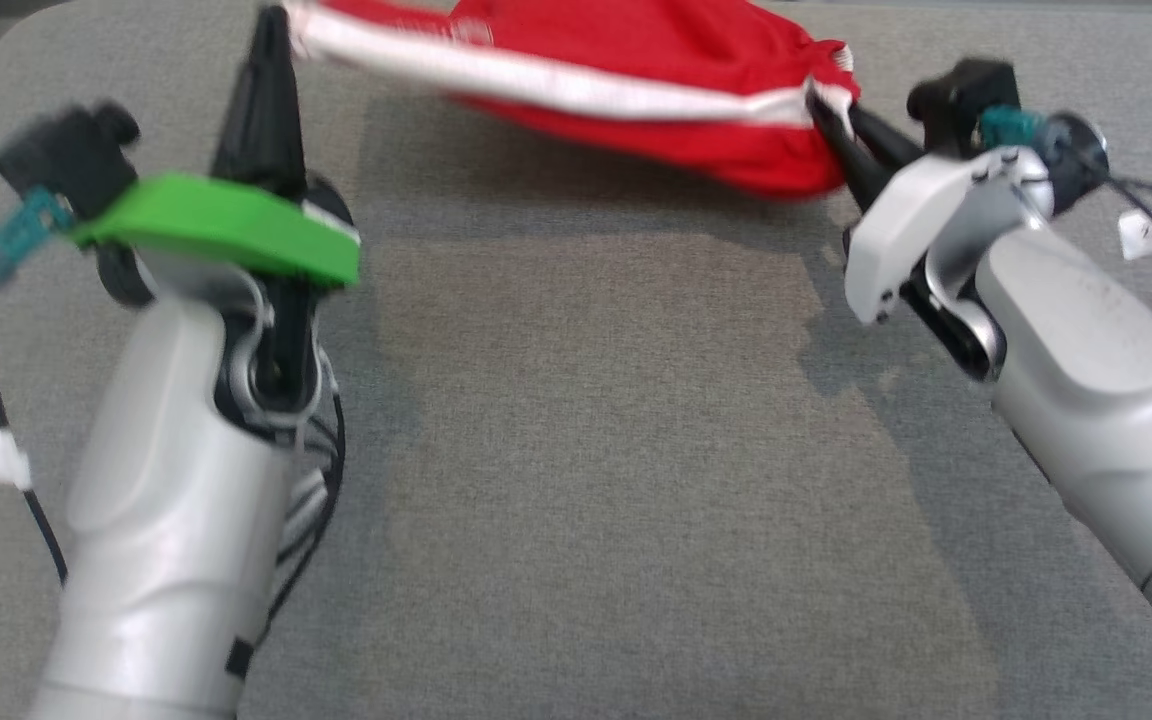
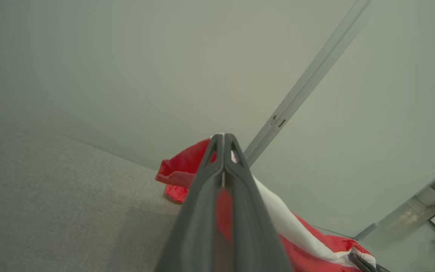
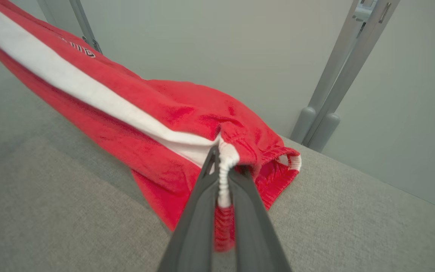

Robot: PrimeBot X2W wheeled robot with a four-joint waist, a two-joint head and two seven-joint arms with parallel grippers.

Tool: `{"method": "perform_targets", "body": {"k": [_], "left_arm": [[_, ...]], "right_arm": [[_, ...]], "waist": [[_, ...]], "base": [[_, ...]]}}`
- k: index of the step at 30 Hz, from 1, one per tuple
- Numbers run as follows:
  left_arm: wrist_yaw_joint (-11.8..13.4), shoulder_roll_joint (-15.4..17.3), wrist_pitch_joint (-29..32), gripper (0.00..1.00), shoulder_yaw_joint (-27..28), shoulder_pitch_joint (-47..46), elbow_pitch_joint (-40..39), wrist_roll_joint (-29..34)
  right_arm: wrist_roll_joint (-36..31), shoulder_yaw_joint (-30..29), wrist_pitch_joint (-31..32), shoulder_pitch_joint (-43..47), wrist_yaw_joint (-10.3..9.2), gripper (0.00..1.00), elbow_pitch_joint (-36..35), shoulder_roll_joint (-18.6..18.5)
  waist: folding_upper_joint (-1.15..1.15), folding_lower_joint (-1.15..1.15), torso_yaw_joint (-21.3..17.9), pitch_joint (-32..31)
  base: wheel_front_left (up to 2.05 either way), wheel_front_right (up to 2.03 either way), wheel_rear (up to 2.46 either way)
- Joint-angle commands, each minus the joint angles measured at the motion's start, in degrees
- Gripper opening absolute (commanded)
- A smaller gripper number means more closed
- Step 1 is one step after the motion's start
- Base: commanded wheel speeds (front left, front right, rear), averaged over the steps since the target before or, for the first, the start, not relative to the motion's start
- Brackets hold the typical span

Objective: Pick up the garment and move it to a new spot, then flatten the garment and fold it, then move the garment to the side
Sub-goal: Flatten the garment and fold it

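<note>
Left tool [image 1: 271, 30] clamped shut on one end of red white-striped garment [image 1: 656, 50]; right tool [image 1: 826, 110] pinching its elastic hem; grey surface [image 1: 586, 450] beneath.

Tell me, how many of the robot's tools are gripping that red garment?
2. The left tool pinches the garment at its left end; the right tool clamps its right end.

Garment [image 1: 636, 45] cut off by head view's top edge, left forearm [image 1: 166, 520] blurred
</note>
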Motion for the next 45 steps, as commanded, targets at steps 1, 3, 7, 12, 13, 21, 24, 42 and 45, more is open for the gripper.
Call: {"method": "perform_targets", "body": {"k": [1, 3, 7, 12, 13, 21, 24, 42, 45], "left_arm": [[-1.1, -0.4, -0.9, 0.00, -0.2, 4.1, 0.1, -1.0], [-1.5, -0.5, -1.3, 0.00, -0.5, 6.9, 0.1, -1.3], [-2.4, -0.5, -3.0, 0.00, 0.3, 15.9, -1.8, -2.3], [-2.3, -0.3, -3.9, 0.00, 3.4, 23.6, -7.1, -0.7], [-2.1, -0.5, -4.0, 0.00, 3.9, 24.8, -8.5, -0.4], [-1.5, -2.4, -4.0, 0.00, 6.7, 37.3, -21.3, 3.4], [-0.7, -2.6, -4.0, 0.00, 7.4, 41.7, -25.6, 4.7], [5.8, -1.5, -3.5, 0.00, 10.3, 63.2, -48.1, 7.5], [6.3, -1.1, -2.8, 0.00, 10.1, 64.6, -50.8, 7.9]], "right_arm": [[1.9, 2.2, -1.2, 2.2, -0.07, 0.00, 0.8, -1.2], [3.0, 4.0, -1.8, 4.0, -0.07, 0.00, 1.0, -1.5], [8.1, 7.3, -5.4, 7.9, -0.07, 0.00, -0.4, -3.3], [10.7, 8.0, -8.0, 10.4, -0.07, 0.00, -4.6, -4.7], [10.8, 7.8, -8.2, 11.0, -0.07, 0.00, -5.7, -5.0], [6.8, -2.1, -8.3, 24.0, -0.07, 0.00, -20.6, -7.2], [5.1, -6.3, -8.3, 30.7, -0.07, 0.00, -25.3, -7.4], [-2.2, -19.3, -4.7, 61.6, -0.07, 0.00, -51.5, -6.2], [-3.1, -20.3, -2.3, 64.5, -0.07, 0.00, -55.9, -5.8]], "waist": [[0.62, -0.01, 1.7, 1.1], [0.62, -0.01, 1.7, 0.9], [0.62, -0.01, 1.3, 0.3], [0.62, -0.01, 0.6, -1.0], [0.62, -0.01, 0.5, -1.2], [0.62, -0.01, 1.0, -4.1], [0.62, -0.01, 1.4, -5.5], [0.62, -0.01, -2.6, -11.8], [0.62, -0.01, -3.5, -11.6]], "base": [[0.00, 0.00, 0.00], [0.00, 0.00, 0.00], [0.00, 0.00, 0.00], [0.00, 0.00, 0.00], [0.00, 0.00, 0.00], [0.00, 0.00, 0.00], [0.00, 0.00, 0.00], [0.00, 0.00, 0.00], [0.00, 0.00, 0.00]]}}
